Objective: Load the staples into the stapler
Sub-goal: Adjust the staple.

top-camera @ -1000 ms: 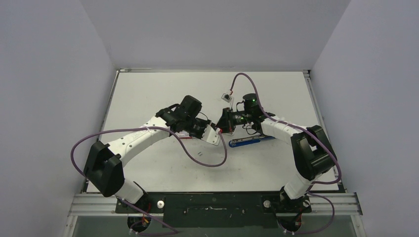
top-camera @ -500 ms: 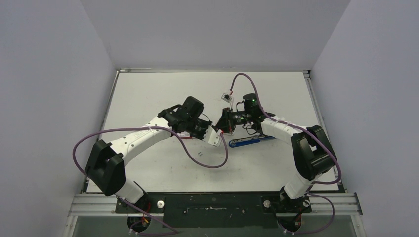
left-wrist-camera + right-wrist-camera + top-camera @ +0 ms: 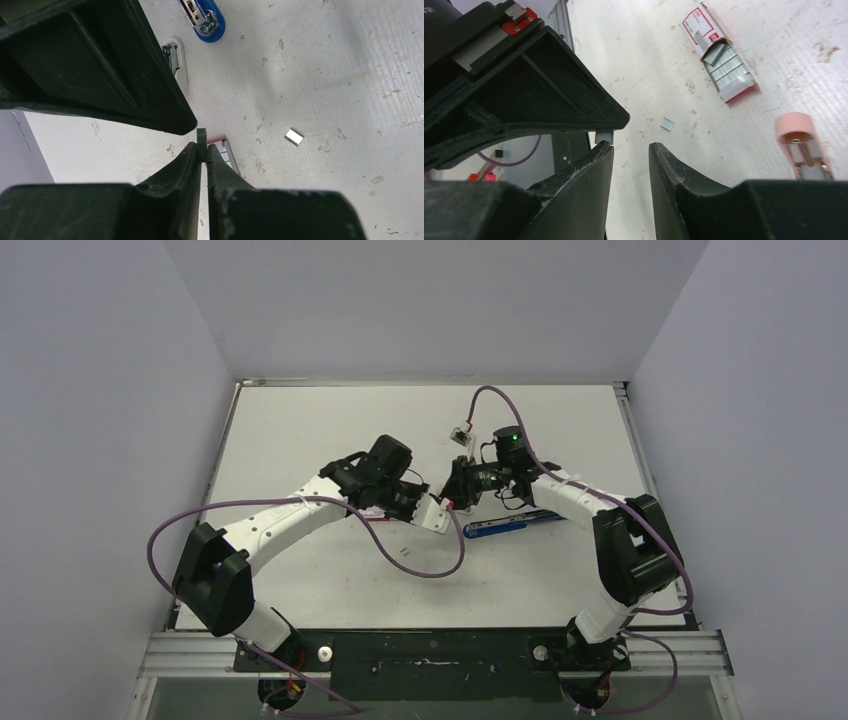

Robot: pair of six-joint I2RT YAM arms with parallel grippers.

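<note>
My left gripper (image 3: 201,146) is shut on a short grey staple strip (image 3: 201,136) that sticks out past its fingertips. My right gripper (image 3: 630,150) is open, and its left finger (image 3: 596,157) lies right beside that same strip (image 3: 604,136). In the top view the two grippers meet tip to tip, left (image 3: 432,503) and right (image 3: 448,496), above mid-table. The open red-and-white staple box (image 3: 719,52) lies on the table with grey strips showing, and its corner shows just under my left fingers (image 3: 227,151). The blue stapler (image 3: 498,528) lies flat to the right; its tip shows in the left wrist view (image 3: 206,19).
A small pink block (image 3: 804,140) with metal inside lies near the right gripper. A loose bit of staples (image 3: 294,136) lies on the white table; it also shows in the right wrist view (image 3: 667,124). Purple cables (image 3: 420,570) loop over the table. Grey walls enclose three sides.
My left gripper has closed on the strip. My right gripper has shifted slightly and now sits against the strip.
</note>
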